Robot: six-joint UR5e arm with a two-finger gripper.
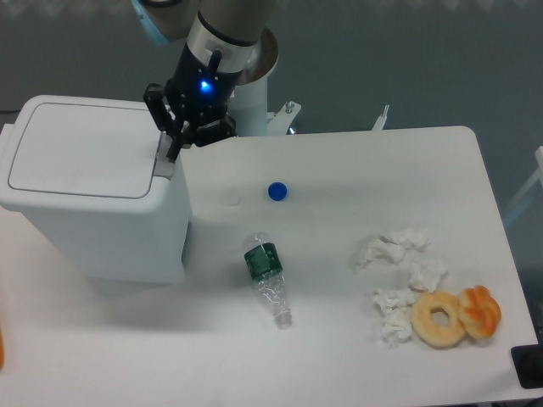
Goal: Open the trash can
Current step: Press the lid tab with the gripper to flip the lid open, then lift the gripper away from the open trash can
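Note:
The trash can (93, 195) is a big white boxy bin at the table's left, its flat lid (81, 150) lying closed. A grey push-button strip (165, 158) runs along the lid's right edge. My gripper (174, 151) hangs over that strip from the upper right, its dark fingers close together and the tips touching or just above the strip. Nothing is held between them.
A crushed clear bottle with a green label (267, 276) lies right of the bin, and a blue cap (277, 192) sits farther back. Crumpled tissues (399, 271) and two doughnuts (454, 318) lie at the right front. The arm's white base (254, 102) stands behind the table.

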